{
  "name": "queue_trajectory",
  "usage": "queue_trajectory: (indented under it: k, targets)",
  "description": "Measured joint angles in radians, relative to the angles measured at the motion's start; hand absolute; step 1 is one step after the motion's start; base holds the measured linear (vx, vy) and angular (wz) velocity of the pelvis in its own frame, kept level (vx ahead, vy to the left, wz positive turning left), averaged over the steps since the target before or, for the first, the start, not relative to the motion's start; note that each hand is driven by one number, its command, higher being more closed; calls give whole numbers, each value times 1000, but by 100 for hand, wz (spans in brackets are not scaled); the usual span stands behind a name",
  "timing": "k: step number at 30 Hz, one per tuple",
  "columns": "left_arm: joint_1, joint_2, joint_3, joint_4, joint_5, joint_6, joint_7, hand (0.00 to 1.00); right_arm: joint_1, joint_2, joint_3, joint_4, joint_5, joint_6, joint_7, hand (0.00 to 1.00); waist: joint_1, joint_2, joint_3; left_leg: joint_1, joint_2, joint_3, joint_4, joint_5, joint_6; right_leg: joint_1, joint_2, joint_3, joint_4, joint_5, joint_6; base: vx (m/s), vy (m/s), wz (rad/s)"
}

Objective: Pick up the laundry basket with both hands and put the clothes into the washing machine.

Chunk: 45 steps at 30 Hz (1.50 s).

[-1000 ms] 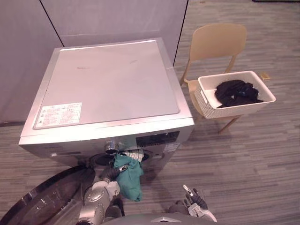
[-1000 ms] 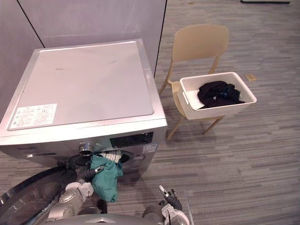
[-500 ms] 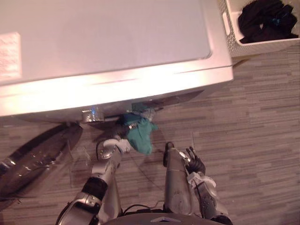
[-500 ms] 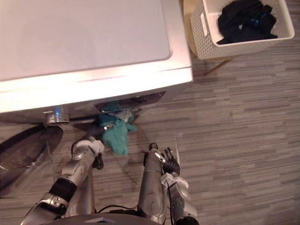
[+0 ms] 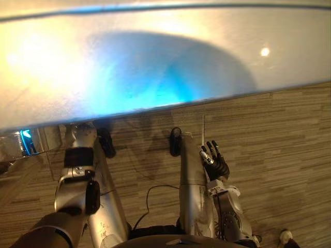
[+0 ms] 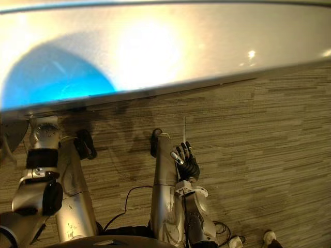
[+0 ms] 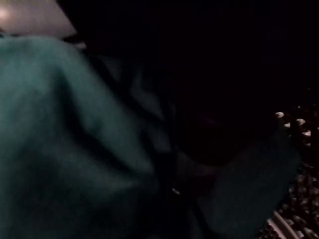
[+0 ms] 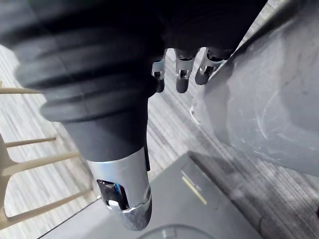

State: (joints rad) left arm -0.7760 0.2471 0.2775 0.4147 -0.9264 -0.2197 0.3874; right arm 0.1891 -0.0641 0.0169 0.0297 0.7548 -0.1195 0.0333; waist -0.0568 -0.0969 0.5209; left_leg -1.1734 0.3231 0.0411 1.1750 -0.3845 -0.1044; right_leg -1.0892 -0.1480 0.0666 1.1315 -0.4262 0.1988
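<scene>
1. Right hand point(image 5: 213, 161): low beside the body, fingers straight and loose, holding nothing, well apart from the work.
2. Left arm point(image 5: 77, 155): runs forward under the front edge of the washing machine point(image 5: 155, 67). The left hand is hidden there, so its grip cannot be told.
3. Teal garment point(image 7: 70, 139): bunched at the dark drum mouth, with the perforated drum wall point(image 7: 294, 219) beyond. Risk: it seems only partly inside and may slide out, or drag out as the hand withdraws.
4. Machine top: overhangs the opening and blocks the head's sight, so any pushing goes blind.
5. Chair legs point(image 8: 25, 149): pale, standing off on the floor point(image 5: 279, 134).
</scene>
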Motion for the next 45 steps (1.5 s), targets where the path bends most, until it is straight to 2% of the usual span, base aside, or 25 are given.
queue_trajectory:
  k: [3,4,7,8,9,11,13,14,16,17,18,19,21,23,26,28,30,32,35,37,39,43,45]
  targets:
    - [-120,36,-15,42,-55,-12,6,100,3,1,1,-5,6,-7,1,0,1,-2,1,-9,1,1,5,-1,2,-8,0,2,-1,1,0,-50,-12,-2]
    - [-198,70,-41,91,-78,-15,6,100,3,1,1,-7,7,-7,1,0,1,-3,0,-18,3,3,6,-1,3,-17,3,3,-1,4,0,-54,-22,-13]
    - [-438,210,-155,189,-88,37,2,100,4,6,-3,-7,29,-7,2,0,-5,-4,0,-49,19,7,12,0,5,-49,23,8,-14,23,-1,-22,-5,-18]
    - [-472,229,-174,193,-86,44,1,100,4,10,-4,-6,29,-6,2,0,-6,-4,0,-50,21,10,12,0,5,-50,26,10,-16,25,0,12,1,-15]
    - [-481,241,-186,167,-63,24,-26,100,6,21,-4,-7,31,-5,7,0,-13,-8,2,-50,26,14,12,0,5,-50,29,10,-20,26,0,27,-20,-11]
    - [-503,245,-263,165,-52,24,-21,100,54,40,-15,-10,38,-6,13,0,4,-15,5,-50,35,17,11,1,5,-51,33,5,-17,26,-1,28,-31,-2]
    - [-504,256,-295,165,-48,23,-19,100,92,47,-26,-12,43,-6,24,0,4,-16,5,-50,35,17,13,1,5,-52,33,5,-12,26,-2,3,-14,2]
    - [-504,266,-306,165,-32,24,-17,0,111,49,-30,-12,44,-5,27,0,2,-16,5,-50,35,17,15,1,6,-52,32,6,-10,26,-2,0,0,0]
    - [-504,289,-330,192,106,23,-14,0,145,48,-30,-10,44,-3,40,0,-4,-17,4,-49,35,17,19,4,10,-54,32,7,-4,26,-2,-43,-15,-1]
    - [-504,296,-341,204,131,24,-13,0,150,48,-31,-10,45,-3,49,0,-6,-17,4,-49,35,17,20,6,12,-54,32,7,-3,26,-3,-55,-20,-2]
    - [-504,311,-369,238,245,51,-12,0,153,47,-31,-9,45,-3,57,0,-11,-17,4,-45,36,20,20,8,12,-54,32,10,0,29,-6,-57,-22,-2]
    - [-504,313,-381,252,293,63,-12,0,153,47,-31,-9,45,-3,60,0,-12,-17,4,-43,36,22,20,9,13,-54,32,12,1,29,-7,-65,-31,-4]
    - [-502,316,-433,315,472,117,-41,0,153,47,-30,-9,45,-3,90,0,-7,-17,4,-25,36,33,11,15,13,-49,32,20,2,32,-11,-51,-43,-2]
    - [-495,316,-439,324,525,140,-57,0,153,47,-29,-9,45,-3,95,0,-5,-17,4,-16,36,36,4,18,13,-45,32,20,-2,34,-14,-14,-19,-1]
    - [-431,294,-420,325,588,150,-68,0,153,47,-28,-7,45,-3,95,0,-6,-18,3,23,38,42,-16,21,8,-10,34,20,-20,36,-17,-5,-20,-2]
    - [-385,241,-363,341,592,152,-69,0,153,47,-26,-6,45,-3,95,0,-4,-19,-3,44,38,42,-34,27,6,13,35,14,-36,39,-20,1,-17,1]
    - [-335,186,-315,369,515,153,-71,0,153,47,-18,-1,45,-3,93,0,-6,-19,-39,43,39,42,-57,37,2,12,37,7,-55,46,-25,0,-51,1]
    - [-258,116,-257,406,388,147,-75,0,153,46,-1,11,47,-4,88,0,-6,-19,-77,44,39,42,-86,53,-2,12,43,1,-78,56,-32,6,-54,0]
    - [-139,36,-168,462,269,138,-95,0,146,47,12,25,60,-4,83,0,-8,-21,-85,74,40,49,-125,72,-9,33,48,-3,-107,70,-37,5,-47,-3]
    - [-73,-3,-119,478,229,137,-97,0,138,47,16,26,64,-4,66,0,-11,-21,-85,93,40,53,-152,84,-10,50,48,-9,-127,78,-42,3,-45,3]
    - [51,-42,-68,478,158,135,-112,0,117,47,19,28,65,-4,48,0,-8,-21,-85,134,39,60,-212,114,-15,86,48,-21,-173,96,-53,7,-79,5]
    - [285,-101,10,471,169,136,-142,0,86,49,20,34,65,-5,45,0,3,-20,-85,255,28,83,-345,169,-30,187,42,-40,-264,123,-69,50,-83,8]
    - [431,-139,26,468,289,127,-175,0,77,48,18,65,64,-9,45,0,17,-19,-86,368,9,98,-448,206,-37,284,29,-55,-322,131,-75,105,-90,23]
